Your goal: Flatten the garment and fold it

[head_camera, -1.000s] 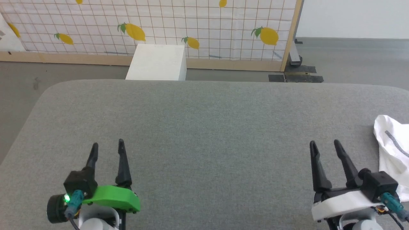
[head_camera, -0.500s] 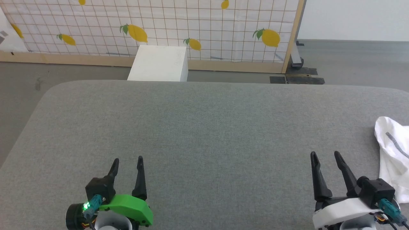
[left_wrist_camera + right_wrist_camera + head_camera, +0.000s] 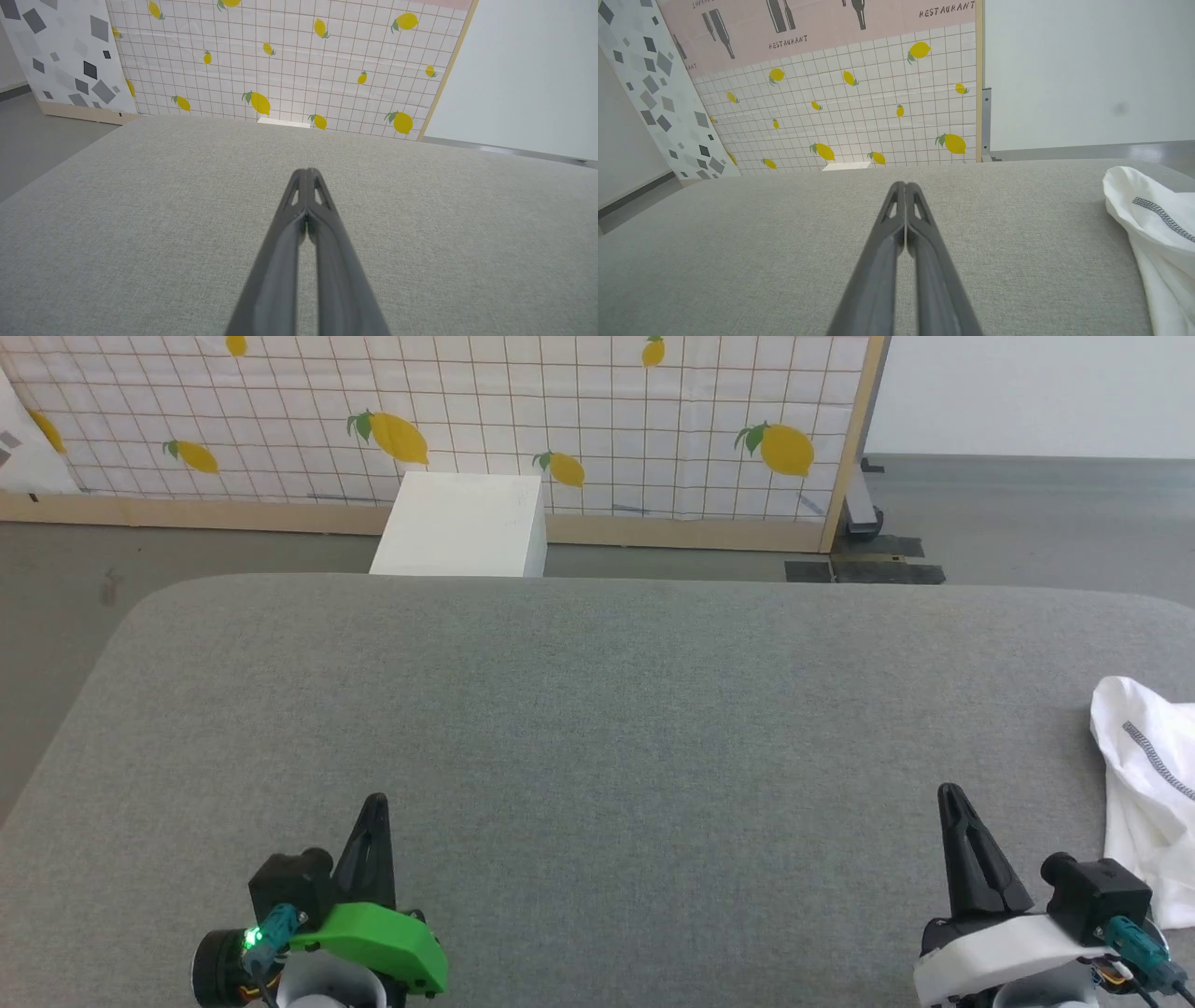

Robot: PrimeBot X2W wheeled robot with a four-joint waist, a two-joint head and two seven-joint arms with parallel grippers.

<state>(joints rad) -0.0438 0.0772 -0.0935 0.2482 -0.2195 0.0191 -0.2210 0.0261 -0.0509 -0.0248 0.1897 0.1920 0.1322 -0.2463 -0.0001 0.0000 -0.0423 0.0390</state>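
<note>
Beyond table (image 3: 597, 709) and garment (image 3: 1146, 803), lemon screen (image 3: 607, 420)

Grey fabric table (image 3: 597, 709), lemon-print grid screen (image 3: 467, 411), white box (image 3: 459, 527), grey floor (image 3: 1027, 523), white wall (image 3: 1083, 70)

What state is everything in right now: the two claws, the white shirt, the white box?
left gripper: shut, holding nothing, over the grey surface.
right gripper: shut, holding nothing, apart from the garment.
garment: crumpled at the surface's right edge, not yet flattened or folded.
white box: standing on the floor beyond the surface's far edge.
</note>
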